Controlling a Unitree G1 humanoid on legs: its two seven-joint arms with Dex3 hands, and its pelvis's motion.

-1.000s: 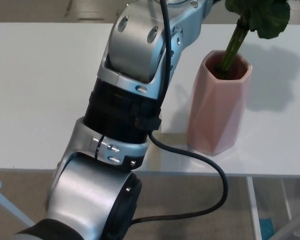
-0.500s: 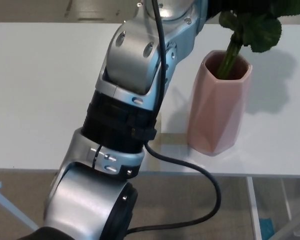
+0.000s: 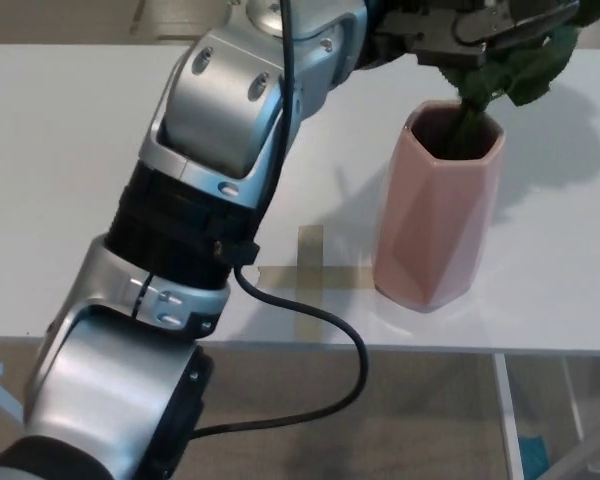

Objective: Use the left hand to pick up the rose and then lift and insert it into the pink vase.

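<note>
The rose is held tight in the left hand with its stem down in the pink vase, so letting go is needed next

You have a pale pink vase on a white table, with dark green rose leaves just above the vase. Your left arm is silver with a black band, trailing a black cable; beside the vase lies a tan tape cross
</note>
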